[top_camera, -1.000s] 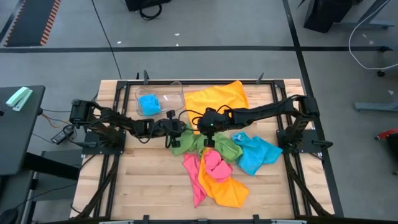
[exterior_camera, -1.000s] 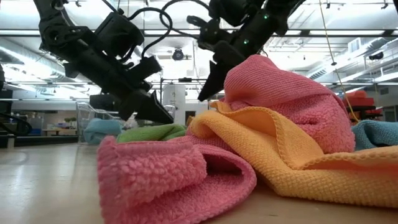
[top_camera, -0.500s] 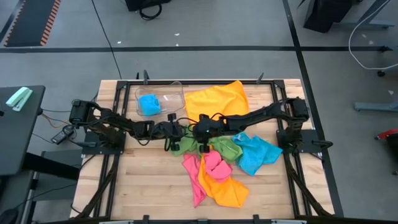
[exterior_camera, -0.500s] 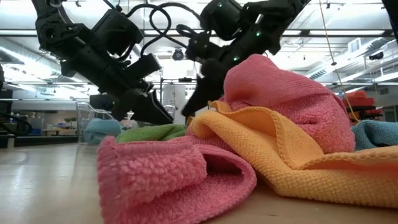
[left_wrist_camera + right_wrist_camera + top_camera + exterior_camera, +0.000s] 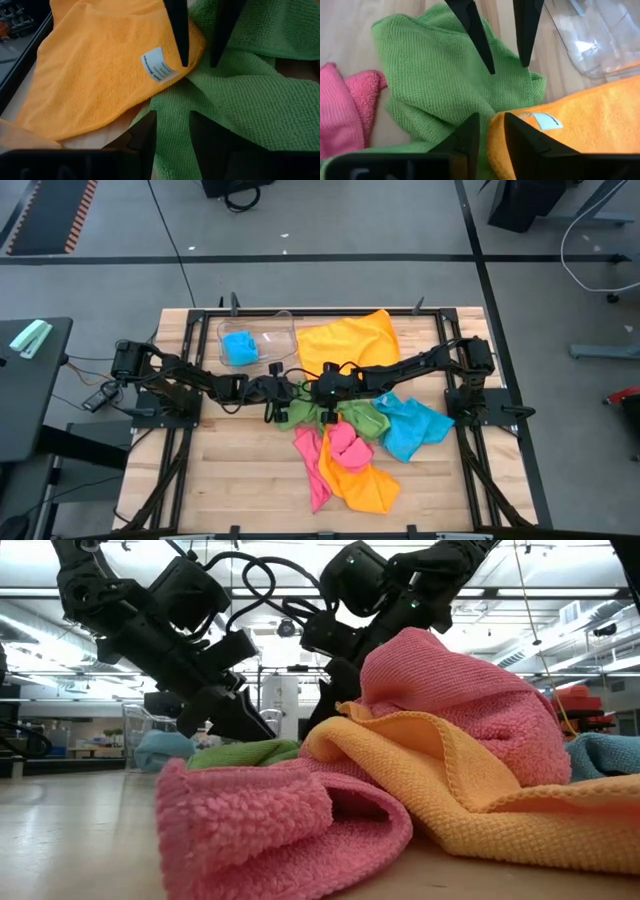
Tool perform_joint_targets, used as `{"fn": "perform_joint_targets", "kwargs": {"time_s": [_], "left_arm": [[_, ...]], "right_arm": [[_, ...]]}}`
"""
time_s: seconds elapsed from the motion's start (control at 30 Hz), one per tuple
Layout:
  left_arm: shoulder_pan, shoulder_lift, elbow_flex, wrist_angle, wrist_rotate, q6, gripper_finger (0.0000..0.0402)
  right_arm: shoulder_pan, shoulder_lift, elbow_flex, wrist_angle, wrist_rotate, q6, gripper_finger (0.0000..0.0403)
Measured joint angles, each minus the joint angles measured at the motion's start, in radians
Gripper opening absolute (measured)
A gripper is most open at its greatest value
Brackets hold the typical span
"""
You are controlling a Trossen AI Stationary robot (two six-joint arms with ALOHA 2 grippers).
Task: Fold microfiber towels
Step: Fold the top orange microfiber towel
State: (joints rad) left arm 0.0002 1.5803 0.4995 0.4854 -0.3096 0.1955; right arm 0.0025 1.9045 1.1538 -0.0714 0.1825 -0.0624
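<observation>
high view: left gripper (image 5: 281,392) and right gripper (image 5: 325,395), both narrowly parted and holding nothing, face each other over green towel (image 5: 300,412) (beside orange towel (image 5: 345,340)).

Hidden under both arms in the high view: much of the green towel (image 5: 345,416), only crumpled patches showing. Blocked in the low view by the pink towel (image 5: 260,825) and the orange towel (image 5: 470,785) heaped up front: most of the table's far side. Barely visible there behind the pile: a sliver of the blue towel (image 5: 605,755), cut off at the picture's edge. Too small to read: the label (image 5: 159,65) on the orange cloth. Cropped in the right wrist view: the clear bin (image 5: 600,37), only one corner seen.
</observation>
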Motion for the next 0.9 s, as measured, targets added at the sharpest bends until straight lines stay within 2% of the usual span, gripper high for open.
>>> {"fn": "perform_joint_targets", "kwargs": {"time_s": [0.23, 0.63, 0.8, 0.9], "left_arm": [[0.0, 0.0, 0.0, -0.005, 0.0, 0.0, 0.0127], [0.0, -0.012, 0.002, 0.044, 0.0, 0.051, 0.011], [0.003, -0.019, 0.001, 0.065, -0.02, 0.063, 0.0118], [0.003, -0.019, 0.001, 0.095, -0.045, 0.08, 0.0128]], "right_arm": [[0.0, 0.0, 0.0, -0.01, 0.0, 0.0, 0.0043], [0.0, -0.047, 0.002, -0.021, 0.035, -0.02, 0.0039], [0.0, -0.093, 0.002, -0.063, 0.094, -0.051, 0.0039], [0.0, -0.124, 0.002, -0.091, 0.084, -0.054, 0.0039]]}}
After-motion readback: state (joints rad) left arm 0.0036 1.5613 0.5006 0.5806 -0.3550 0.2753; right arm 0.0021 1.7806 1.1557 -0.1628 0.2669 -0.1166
